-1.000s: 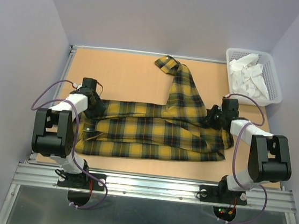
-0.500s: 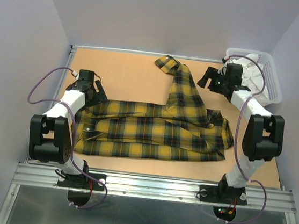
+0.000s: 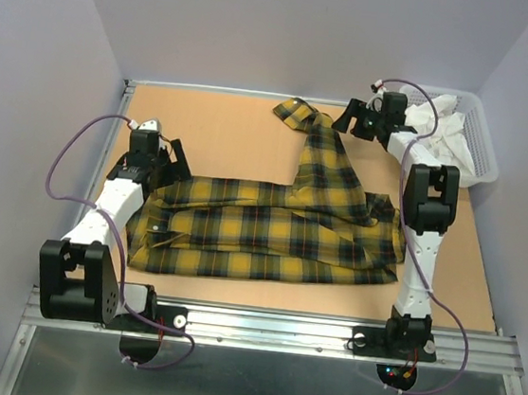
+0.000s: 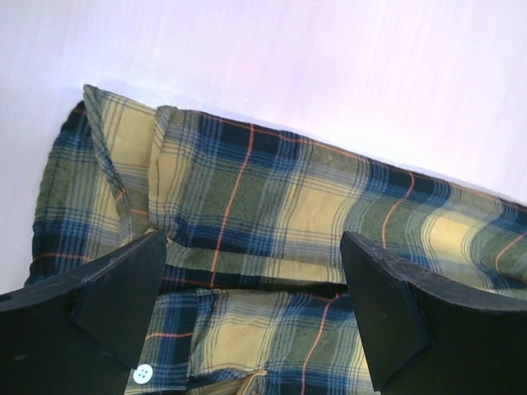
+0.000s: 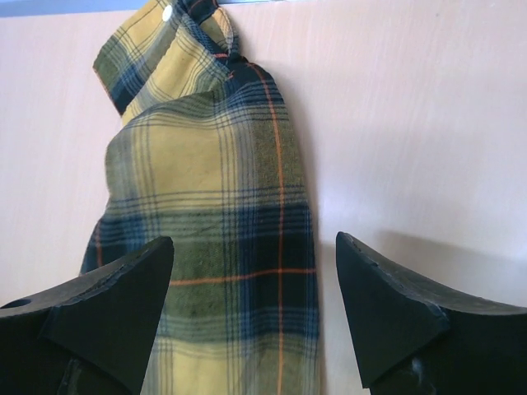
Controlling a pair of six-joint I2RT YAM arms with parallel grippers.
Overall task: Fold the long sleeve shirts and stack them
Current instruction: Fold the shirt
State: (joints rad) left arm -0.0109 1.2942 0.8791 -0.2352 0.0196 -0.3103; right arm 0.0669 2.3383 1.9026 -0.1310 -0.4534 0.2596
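We see the shirt (image 3: 270, 232) lying on the table (image 3: 214, 130), body running left–right, one sleeve (image 3: 323, 161) stretching far. Our right gripper (image 3: 355, 119), open and empty, hangs just right of the sleeve's far end. Our left gripper (image 3: 161, 157), also open, hovers over the shirt's left end.

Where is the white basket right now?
In the top view, the white plastic mesh basket sits at the far right corner of the table, just right of the right pincer, with white cloths inside.
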